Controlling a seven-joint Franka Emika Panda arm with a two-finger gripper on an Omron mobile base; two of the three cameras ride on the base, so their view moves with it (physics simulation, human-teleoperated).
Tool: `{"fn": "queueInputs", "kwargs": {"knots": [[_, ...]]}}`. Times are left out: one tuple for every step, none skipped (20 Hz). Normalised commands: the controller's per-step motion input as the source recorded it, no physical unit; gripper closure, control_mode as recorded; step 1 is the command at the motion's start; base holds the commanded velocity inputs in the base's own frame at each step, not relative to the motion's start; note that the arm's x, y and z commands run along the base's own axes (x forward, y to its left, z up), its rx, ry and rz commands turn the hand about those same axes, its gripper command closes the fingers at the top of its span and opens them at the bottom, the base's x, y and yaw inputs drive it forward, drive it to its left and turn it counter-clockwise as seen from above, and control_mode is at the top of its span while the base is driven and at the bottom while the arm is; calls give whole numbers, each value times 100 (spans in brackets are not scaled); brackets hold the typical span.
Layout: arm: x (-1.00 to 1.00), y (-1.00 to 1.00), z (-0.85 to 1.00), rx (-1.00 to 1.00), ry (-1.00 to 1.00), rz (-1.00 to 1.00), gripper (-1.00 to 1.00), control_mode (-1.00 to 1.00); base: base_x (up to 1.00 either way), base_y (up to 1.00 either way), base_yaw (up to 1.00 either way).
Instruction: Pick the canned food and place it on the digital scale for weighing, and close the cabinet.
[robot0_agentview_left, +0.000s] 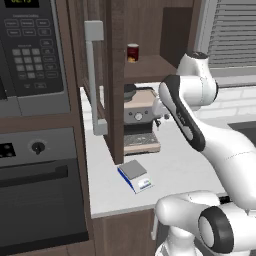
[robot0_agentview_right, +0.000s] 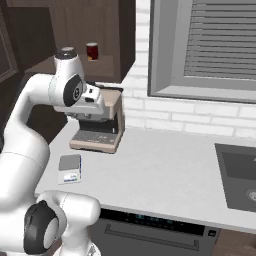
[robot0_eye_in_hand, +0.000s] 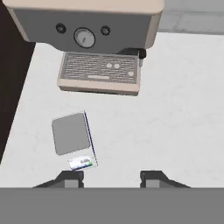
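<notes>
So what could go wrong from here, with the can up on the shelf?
1. The can sits deep on the cabinet shelf; reaching in could clip the open door or the coffee machine below.
2. The scale is small and near the counter edge; a sloppy placement could miss its plate or shove it.

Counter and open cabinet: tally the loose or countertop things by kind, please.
Cans: 1, the red can on the cabinet shelf
Scales: 1, the digital scale on the counter, plate bare
Coffee machines: 1, the coffee machine behind the scale
Total: 3
</notes>
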Motion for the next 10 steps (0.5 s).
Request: {"fn": "queueInputs", "kwargs": {"knots": [[-4,0,0,0,0,0,-100,-100,0,0,0],[-47,6,0,0,0,6,-100,-100,0,0,0],[-84,0,4,0,-30,0,-100,-100,0,0,0],[-99,0,0,0,-34,0,-100,-100,0,0,0],[-100,0,0,0,-22,0,-100,-100,0,0,0],[-100,17,0,0,-29,1,-100,-100,0,0,0],[-100,31,0,0,-32,0,-100,-100,0,0,0],[-100,22,0,0,-47,0,-100,-100,0,0,0],[-100,9,0,0,-50,0,-100,-100,0,0,0],[-100,1,14,0,-61,0,-100,-100,0,0,0]]}}
